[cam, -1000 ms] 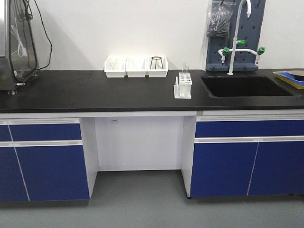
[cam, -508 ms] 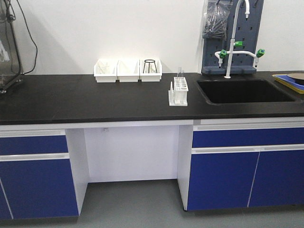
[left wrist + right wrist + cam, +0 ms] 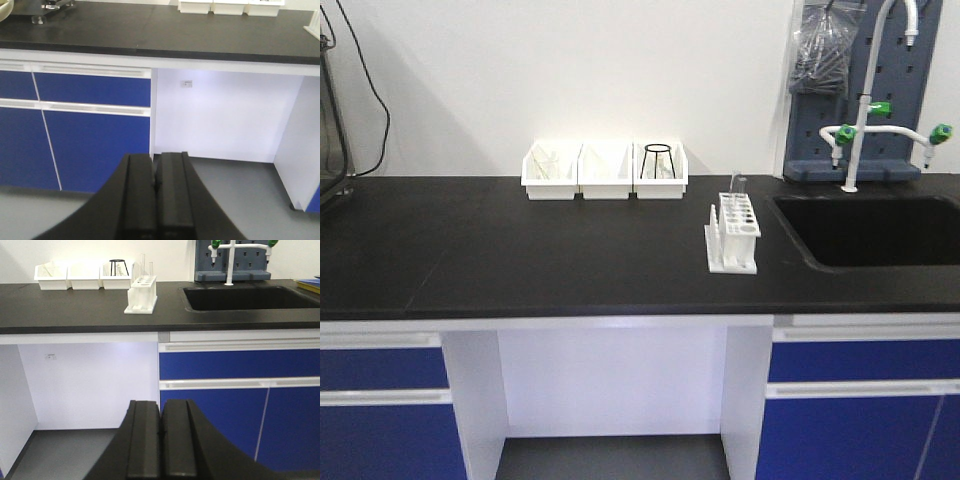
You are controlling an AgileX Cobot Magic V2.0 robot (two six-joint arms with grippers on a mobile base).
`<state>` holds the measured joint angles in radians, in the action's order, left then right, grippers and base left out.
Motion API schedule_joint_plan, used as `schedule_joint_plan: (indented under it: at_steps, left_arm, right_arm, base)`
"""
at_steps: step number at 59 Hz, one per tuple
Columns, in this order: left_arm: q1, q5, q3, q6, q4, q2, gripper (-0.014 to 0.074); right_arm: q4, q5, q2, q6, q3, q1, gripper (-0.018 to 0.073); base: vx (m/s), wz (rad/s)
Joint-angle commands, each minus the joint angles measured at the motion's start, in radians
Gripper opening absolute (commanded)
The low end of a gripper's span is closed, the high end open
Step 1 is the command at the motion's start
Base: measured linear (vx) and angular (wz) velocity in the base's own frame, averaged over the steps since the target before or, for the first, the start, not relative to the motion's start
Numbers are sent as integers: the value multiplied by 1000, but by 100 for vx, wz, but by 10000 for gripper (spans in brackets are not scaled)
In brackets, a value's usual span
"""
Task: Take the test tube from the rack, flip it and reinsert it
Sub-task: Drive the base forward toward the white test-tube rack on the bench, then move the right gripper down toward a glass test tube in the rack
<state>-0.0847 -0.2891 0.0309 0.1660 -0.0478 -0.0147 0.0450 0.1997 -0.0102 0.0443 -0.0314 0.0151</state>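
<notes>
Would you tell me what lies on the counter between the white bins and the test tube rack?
Nothing: in the front view, only bare black counter separates the bins from the rack.

The test tube is only a faint sliver above the rack in the front view, too thin to make out its ends. The sink runs off the right edge. Left wrist view chops the bins at the top; left gripper and right gripper get cut at the bottom.
</notes>
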Motion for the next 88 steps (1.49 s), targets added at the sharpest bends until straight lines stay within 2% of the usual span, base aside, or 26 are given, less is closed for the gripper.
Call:
schedule_joint_plan:
  at_steps: [1, 60, 88]
  left_arm:
    - [5, 87, 1, 0, 4, -12, -6]
    - [5, 87, 1, 0, 4, -12, -6]
    - [5, 87, 1, 0, 4, -12, -6]
  right_arm:
    - [4, -84, -11, -3, 0, -4, -8]
    - [4, -84, -11, -3, 0, -4, -8]
    - [4, -84, -11, -3, 0, -4, -8]
  base:
    - [52, 4]
    - [50, 0]
    - [29, -5]
